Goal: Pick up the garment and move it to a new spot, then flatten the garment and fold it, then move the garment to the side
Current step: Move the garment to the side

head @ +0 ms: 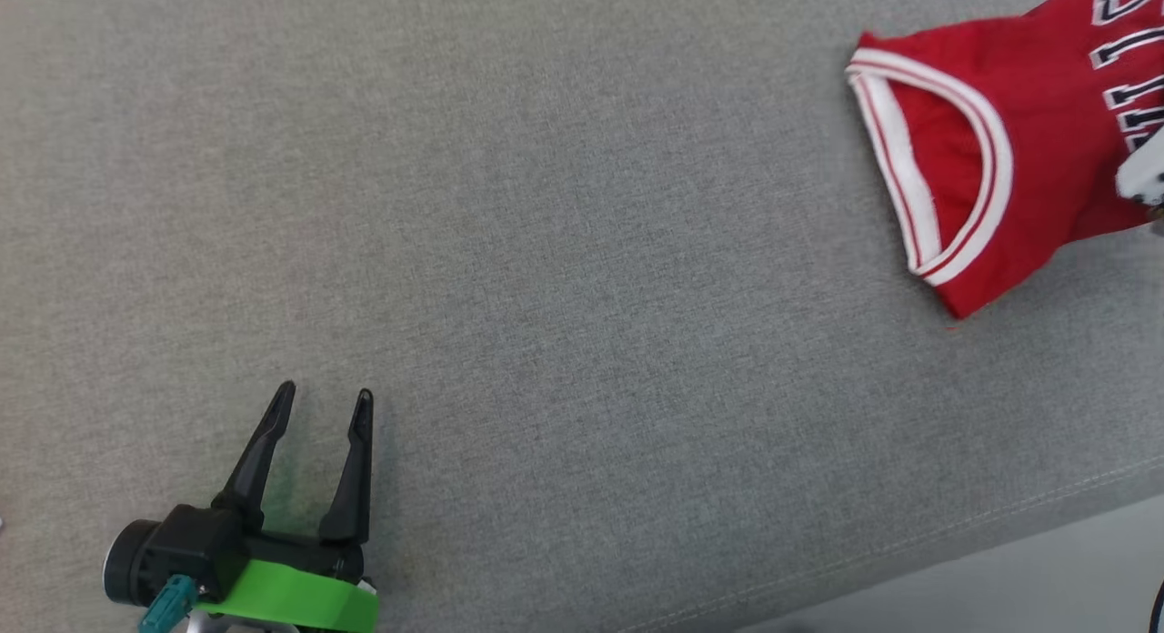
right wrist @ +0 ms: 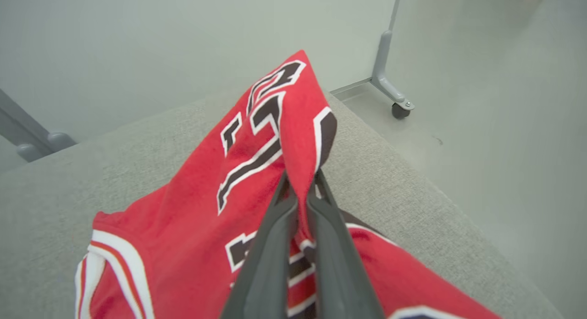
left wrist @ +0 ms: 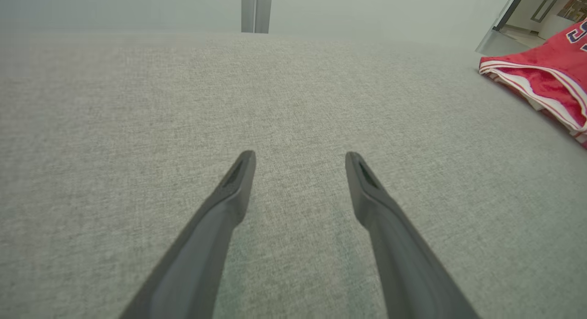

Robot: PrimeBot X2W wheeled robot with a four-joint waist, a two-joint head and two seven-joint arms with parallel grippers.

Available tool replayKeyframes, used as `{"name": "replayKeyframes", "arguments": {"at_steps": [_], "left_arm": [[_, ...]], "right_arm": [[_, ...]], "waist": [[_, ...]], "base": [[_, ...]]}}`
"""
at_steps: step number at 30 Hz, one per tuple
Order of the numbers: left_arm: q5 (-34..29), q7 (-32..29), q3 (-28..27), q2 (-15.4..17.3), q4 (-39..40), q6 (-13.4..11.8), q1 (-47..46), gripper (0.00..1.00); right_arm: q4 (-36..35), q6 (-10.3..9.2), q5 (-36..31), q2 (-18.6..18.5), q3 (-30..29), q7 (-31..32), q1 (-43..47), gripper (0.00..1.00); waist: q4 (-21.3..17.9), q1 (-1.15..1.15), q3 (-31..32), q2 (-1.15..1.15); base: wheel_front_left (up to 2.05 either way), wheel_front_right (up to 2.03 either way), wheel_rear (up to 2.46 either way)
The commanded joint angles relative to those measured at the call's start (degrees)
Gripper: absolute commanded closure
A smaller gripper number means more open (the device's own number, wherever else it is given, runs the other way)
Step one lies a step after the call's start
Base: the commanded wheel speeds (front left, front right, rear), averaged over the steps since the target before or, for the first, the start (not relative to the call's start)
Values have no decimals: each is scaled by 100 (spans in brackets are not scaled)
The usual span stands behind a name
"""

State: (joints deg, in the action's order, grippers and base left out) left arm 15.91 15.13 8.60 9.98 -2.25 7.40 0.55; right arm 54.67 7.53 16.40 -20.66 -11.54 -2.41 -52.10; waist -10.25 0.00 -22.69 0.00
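My right end effector pinches a thin ridge of the red jersey, which lies at 2 o'clock on the grey surface near its edge. The cloth could slip free or slide off. My left end effector hangs spread at 7 o'clock. The white-trimmed opening faces 9 o'clock, and the long axis seemingly runs 9 to 3.

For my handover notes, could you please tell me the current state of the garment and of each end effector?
red jersey: lying rumpled on the grey cushion, one ridge of cloth pinched up.
left end effector: open, empty, over bare cushion, apart from the jersey.
right end effector: shut on a fold of the jersey.
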Motion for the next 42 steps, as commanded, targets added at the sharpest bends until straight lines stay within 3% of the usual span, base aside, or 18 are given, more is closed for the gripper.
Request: {"name": "replayKeyframes", "arguments": {"at_steps": [1, 10, 11, 12, 19, 24, 34, 42], "left_arm": [[21, 1, -17, 74, 23, 13, -64, 0], [49, -5, -141, 175, 83, 3, 195, 0], [47, -5, -153, 170, 92, 2, 203, 0], [43, -6, -167, 154, 100, 2, 189, 0], [17, -4, -300, -46, 109, 2, 99, 0], [59, 0, -435, -280, 34, 3, 82, 0], [150, 0, -787, -642, -331, 3, 560, 0], [150, 0, -1009, -703, -480, 3, 1209, 0]], "right_arm": [[104, -9, -133, -87, -138, -98, -144, 100], [675, -9, -1113, -680, -1027, -469, -741, 100], [708, -9, -1286, -758, -1086, -523, -773, 54], [761, -9, -1453, -812, -1186, -579, -819, 0], [447, -9, -2427, -459, -1375, -1182, -899, 0], [-579, -9, -2407, 61, -950, -1275, -331, 0], [-3271, -9, -1470, 942, 289, -1277, 2753, 0], [-4223, -9, -1312, 1446, 825, -1278, 4838, 0]], "waist": [[-88, 0, -521, 0], [158, 0, -701, 0], [163, 0, -709, 0], [167, 0, -720, 0], [74, 0, -429, 0], [126, 0, 47, 0], [518, 0, 1543, 0], [818, 0, 2370, 0]], "base": [[0, 0, 0], [0, 0, 0], [0, 0, 0], [0, 0, 0], [0, 0, 0], [0, 0, 0], [0, 0, 0], [0, 0, 0]]}}
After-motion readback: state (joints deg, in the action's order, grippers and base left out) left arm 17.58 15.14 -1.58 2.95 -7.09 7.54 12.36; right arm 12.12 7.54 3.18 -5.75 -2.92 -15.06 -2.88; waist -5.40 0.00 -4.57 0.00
